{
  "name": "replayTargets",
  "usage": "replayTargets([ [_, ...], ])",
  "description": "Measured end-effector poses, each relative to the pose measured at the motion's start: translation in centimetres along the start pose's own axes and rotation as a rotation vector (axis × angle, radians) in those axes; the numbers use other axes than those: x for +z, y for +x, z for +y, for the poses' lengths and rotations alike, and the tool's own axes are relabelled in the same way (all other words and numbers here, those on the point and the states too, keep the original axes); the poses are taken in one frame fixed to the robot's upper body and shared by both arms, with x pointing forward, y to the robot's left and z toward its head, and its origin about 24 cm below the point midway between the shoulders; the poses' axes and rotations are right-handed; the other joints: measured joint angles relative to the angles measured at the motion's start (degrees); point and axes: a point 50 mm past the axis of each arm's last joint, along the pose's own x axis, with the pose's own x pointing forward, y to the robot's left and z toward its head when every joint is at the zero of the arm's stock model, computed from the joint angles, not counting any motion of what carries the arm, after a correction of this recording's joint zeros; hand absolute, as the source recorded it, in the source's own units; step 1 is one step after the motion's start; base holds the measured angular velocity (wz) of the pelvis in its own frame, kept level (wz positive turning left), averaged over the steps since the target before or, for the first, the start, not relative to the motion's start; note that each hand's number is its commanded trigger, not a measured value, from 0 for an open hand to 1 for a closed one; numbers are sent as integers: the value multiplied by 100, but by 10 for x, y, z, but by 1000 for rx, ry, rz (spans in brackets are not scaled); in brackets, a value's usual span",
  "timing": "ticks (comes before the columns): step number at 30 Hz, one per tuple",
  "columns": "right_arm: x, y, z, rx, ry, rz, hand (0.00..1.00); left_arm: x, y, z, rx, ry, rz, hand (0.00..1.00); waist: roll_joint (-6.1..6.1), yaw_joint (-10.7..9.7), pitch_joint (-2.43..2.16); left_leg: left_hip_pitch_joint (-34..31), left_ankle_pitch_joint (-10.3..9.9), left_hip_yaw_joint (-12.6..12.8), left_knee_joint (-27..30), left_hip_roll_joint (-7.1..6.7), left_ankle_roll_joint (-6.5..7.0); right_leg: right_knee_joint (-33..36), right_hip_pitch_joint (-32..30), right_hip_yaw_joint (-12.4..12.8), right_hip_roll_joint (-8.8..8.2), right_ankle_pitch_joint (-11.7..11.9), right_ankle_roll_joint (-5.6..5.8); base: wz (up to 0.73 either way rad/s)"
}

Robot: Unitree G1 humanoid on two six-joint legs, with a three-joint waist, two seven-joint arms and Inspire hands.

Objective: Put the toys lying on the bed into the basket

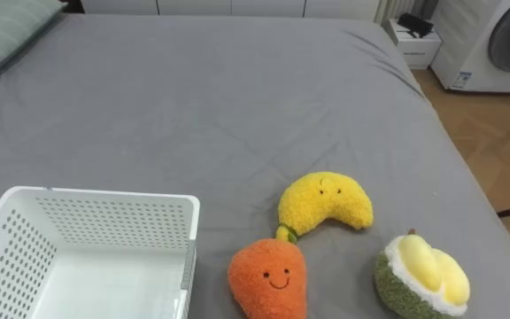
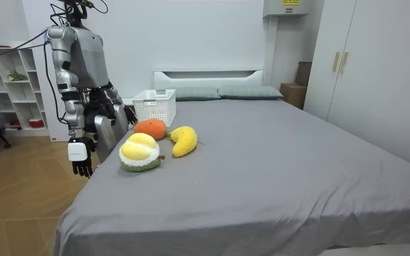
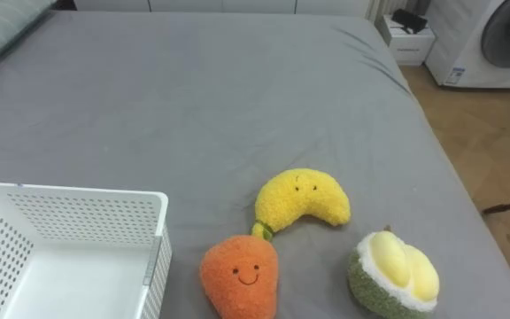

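Observation:
Three plush toys lie on the grey bed [image 1: 237, 97] near its front edge: an orange carrot [image 1: 268, 279] with a smiling face, a yellow banana [image 1: 326, 202] just behind it, and a green and yellow durian [image 1: 421, 276] to the right. A white perforated basket [image 1: 104, 197] stands empty to the carrot's left. In the room view I stand at the bedside by the durian [image 2: 140, 152] and the carrot [image 2: 150, 129]. My right hand [image 2: 82, 162] hangs open at my side, below the mattress edge. My left hand [image 2: 128, 114] is low beside the basket [image 2: 155, 107].
A striped pillow [image 1: 3, 35] lies at the far left of the bed. Beyond the bed's right edge are wooden floor, a white washing machine [image 1: 503, 40] and a small white stand [image 1: 412, 40]. The room view has shelves [image 2: 6, 92] behind me and wardrobes [image 2: 376, 71].

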Motion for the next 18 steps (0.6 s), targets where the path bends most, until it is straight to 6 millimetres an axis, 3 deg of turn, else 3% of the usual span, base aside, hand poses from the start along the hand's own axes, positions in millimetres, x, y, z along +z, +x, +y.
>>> replayTargets([
  [18, -2, 0, -2, 13, 38, 12, 0, -1, 0, 0, 0, 0, 5, 0, -5, -1, 0, 29, 1, 24, 12, 0, 1, 10, -4, 6, -1, 0, 0, -1],
])
